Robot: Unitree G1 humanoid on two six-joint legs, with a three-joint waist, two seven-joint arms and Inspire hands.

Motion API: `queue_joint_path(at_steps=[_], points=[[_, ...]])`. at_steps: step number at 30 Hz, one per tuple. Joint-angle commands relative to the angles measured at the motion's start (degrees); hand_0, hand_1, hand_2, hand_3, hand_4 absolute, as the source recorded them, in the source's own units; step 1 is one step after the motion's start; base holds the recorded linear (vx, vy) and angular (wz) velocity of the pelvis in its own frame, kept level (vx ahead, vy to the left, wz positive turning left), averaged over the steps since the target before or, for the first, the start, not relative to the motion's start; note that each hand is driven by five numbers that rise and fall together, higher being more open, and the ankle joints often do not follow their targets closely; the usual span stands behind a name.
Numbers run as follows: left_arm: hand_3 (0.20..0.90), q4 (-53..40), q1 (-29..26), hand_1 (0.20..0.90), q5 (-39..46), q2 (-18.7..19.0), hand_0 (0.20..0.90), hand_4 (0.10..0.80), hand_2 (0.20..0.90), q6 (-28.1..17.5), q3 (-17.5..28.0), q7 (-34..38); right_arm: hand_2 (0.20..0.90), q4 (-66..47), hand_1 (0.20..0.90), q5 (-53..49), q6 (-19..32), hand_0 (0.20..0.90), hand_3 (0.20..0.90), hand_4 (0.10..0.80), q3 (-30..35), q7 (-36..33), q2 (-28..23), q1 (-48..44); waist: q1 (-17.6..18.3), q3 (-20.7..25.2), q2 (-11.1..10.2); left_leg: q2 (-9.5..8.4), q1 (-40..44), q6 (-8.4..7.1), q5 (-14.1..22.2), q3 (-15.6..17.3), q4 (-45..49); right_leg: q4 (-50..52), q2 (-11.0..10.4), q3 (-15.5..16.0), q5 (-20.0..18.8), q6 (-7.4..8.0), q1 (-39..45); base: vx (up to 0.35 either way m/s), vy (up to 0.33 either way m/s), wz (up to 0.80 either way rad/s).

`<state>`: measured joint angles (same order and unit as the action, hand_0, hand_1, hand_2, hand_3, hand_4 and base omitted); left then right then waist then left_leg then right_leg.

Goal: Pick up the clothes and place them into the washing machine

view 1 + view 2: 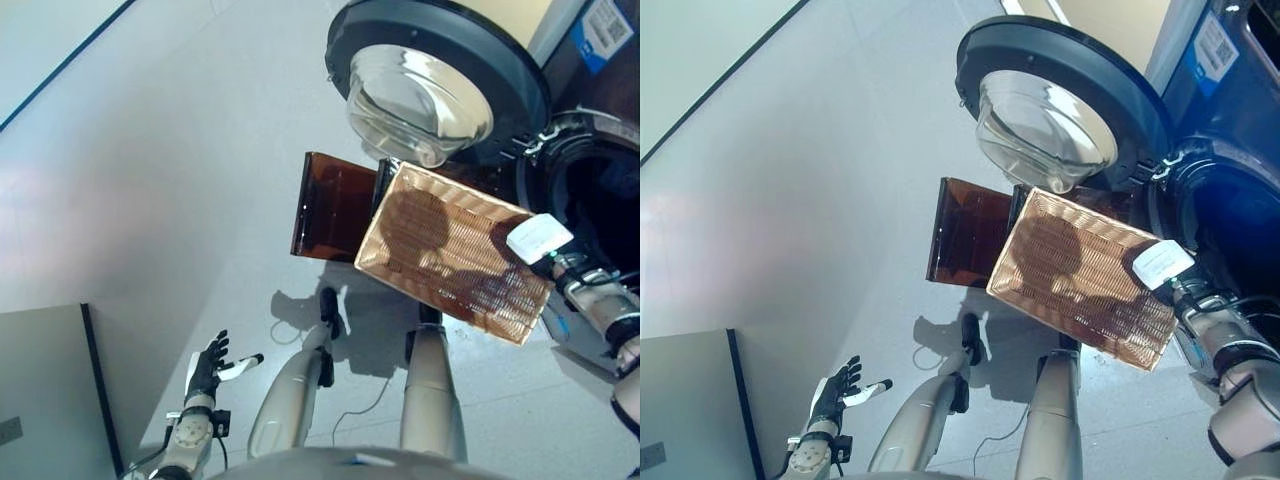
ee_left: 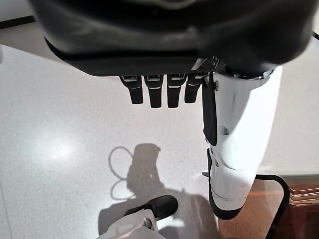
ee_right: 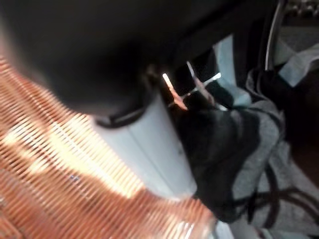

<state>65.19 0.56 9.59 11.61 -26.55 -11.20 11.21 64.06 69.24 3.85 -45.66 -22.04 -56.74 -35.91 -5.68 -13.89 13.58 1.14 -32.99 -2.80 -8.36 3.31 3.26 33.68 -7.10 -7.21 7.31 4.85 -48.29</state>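
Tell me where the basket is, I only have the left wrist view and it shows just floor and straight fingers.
Observer: The wicker basket rests on the brown stand, under the right hand, in front of the washing machine drum.
Operator: Is the door out of the way?
Observer: Yes, the round glass door is swung wide open, above the basket in the head views.
Operator: Anything left in the basket?
Observer: Its inside looks empty. The right wrist view shows grey and black clothes just past its rim, apparently in the drum.
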Motion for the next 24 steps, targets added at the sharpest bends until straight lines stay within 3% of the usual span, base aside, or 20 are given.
queue_joint_path(at_steps=[1,5,11,15,24], points=[[0.900,2.2,0.3,0.900,0.4,6.0,0.900,0.800,0.900,-0.1,4.7,1.0,0.200,-2.2,0.200,-0.7,-1.4,0.200,0.200,0.300,-1.6,-0.5,-3.7,-0.3,0.5,3.3,-1.1,-1.56,-1.8,-0.20,0.0,0.8,-0.9,-15.6,1.1,0.0,-8.6,-2.79,4.7,0.000,0.000,0.00],[0.900,2.5,0.2,0.900,0.3,5.7,0.900,0.800,0.900,0.0,5.0,1.6,0.200,1.3,0.200,-3.4,-4.4,0.200,0.200,0.300,3.8,-1.7,-1.0,1.9,0.6,3.3,-0.9,-1.58,-1.6,-0.13,0.0,0.9,-0.9,-15.6,1.2,-0.1,-8.7,-2.82,4.7,0.000,0.000,0.00],[0.900,2.6,0.0,0.900,0.2,5.1,0.900,0.800,0.900,-0.2,5.3,3.7,0.200,2.0,0.200,-20.9,-7.1,0.200,0.200,0.300,21.4,-7.8,5.8,5.1,1.1,2.9,-0.5,-1.45,-1.4,0.08,0.1,1.4,-0.8,-15.7,1.4,-0.4,-8.9,-2.73,4.8,0.006,0.004,-0.07],[0.900,1.9,0.9,0.900,0.1,4.9,0.900,0.800,0.900,-1.0,5.4,5.1,0.200,4.2,0.200,-41.2,-2.2,0.200,0.200,0.300,34.4,-13.4,11.3,8.1,1.4,3.1,0.4,-1.50,-1.2,0.17,0.2,1.5,-0.8,-16.0,1.4,-0.5,-9.0,-2.71,5.1,0.013,0.009,-0.04],[0.900,1.6,2.3,0.900,-2.0,5.3,0.900,0.800,0.900,-0.8,5.3,6.5,0.200,7.2,0.200,-64.6,6.7,0.200,0.200,0.300,44.6,-16.8,17.3,7.6,0.9,4.6,1.5,-1.71,-0.7,0.36,0.6,1.6,-1.3,-16.1,1.1,-0.6,-8.5,-2.57,5.4,0.010,0.006,-0.02]])
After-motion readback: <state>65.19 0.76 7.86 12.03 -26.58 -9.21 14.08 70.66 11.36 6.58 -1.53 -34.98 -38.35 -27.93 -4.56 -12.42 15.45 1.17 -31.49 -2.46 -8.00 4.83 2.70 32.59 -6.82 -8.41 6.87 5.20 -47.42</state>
